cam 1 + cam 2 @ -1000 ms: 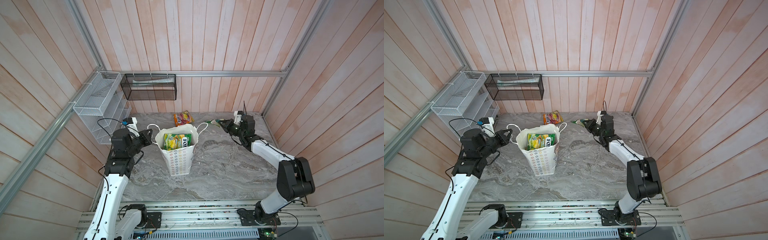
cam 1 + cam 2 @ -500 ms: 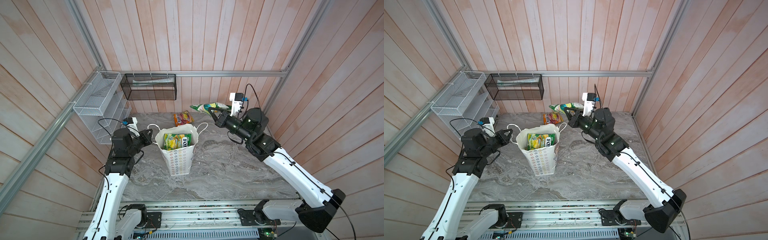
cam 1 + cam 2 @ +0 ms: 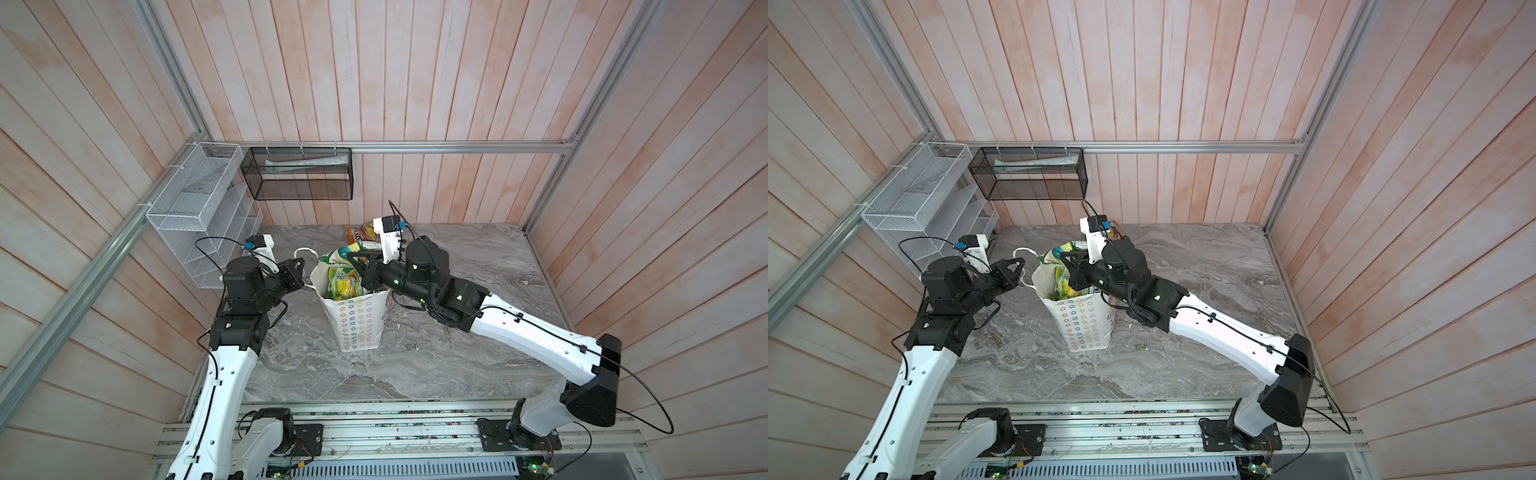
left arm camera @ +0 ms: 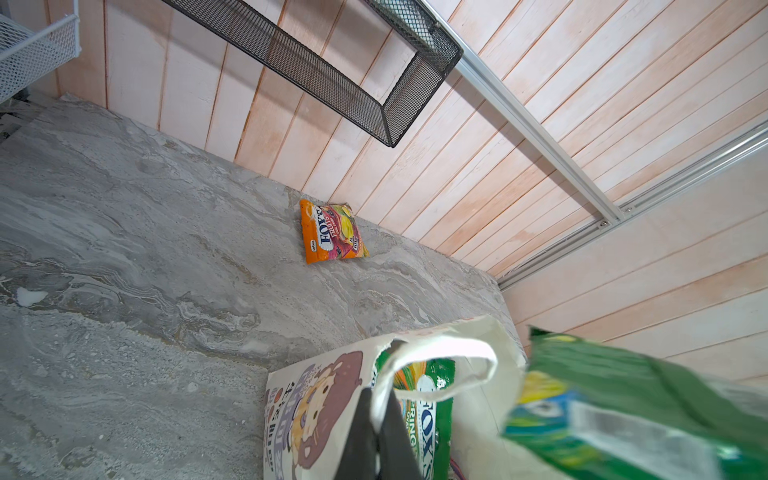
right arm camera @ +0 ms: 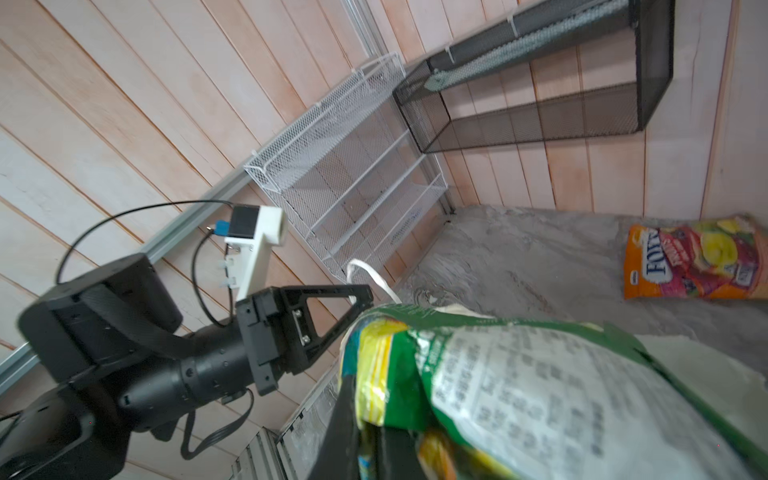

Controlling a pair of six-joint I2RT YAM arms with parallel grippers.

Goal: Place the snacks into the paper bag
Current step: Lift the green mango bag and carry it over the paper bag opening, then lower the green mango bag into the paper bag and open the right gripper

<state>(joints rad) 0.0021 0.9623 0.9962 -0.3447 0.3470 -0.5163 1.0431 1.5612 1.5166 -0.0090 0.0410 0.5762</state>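
The white paper bag (image 3: 359, 322) (image 3: 1086, 326) stands upright mid-table, with a green-yellow snack (image 3: 343, 284) (image 4: 428, 399) inside. My left gripper (image 3: 302, 272) (image 3: 1019, 272) (image 4: 378, 415) is shut on the bag's white cord handle (image 4: 436, 347) and holds the mouth open. My right gripper (image 3: 356, 259) (image 3: 1065, 261) (image 5: 370, 432) is shut on a green snack packet (image 3: 347, 254) (image 5: 540, 395) (image 4: 644, 407) that hangs over the bag's mouth. An orange-pink snack (image 3: 360, 235) (image 4: 332, 230) (image 5: 698, 266) lies flat on the table behind the bag, near the back wall.
A white wire rack (image 3: 199, 216) hangs on the left wall. A black mesh basket (image 3: 299, 174) hangs on the back wall above the table. Wooden walls close in the marble table (image 3: 478, 266) on three sides.
My right arm lifted the green packet from the back of the table and swung it left over the bag's mouth. The left gripper and bag stayed put.
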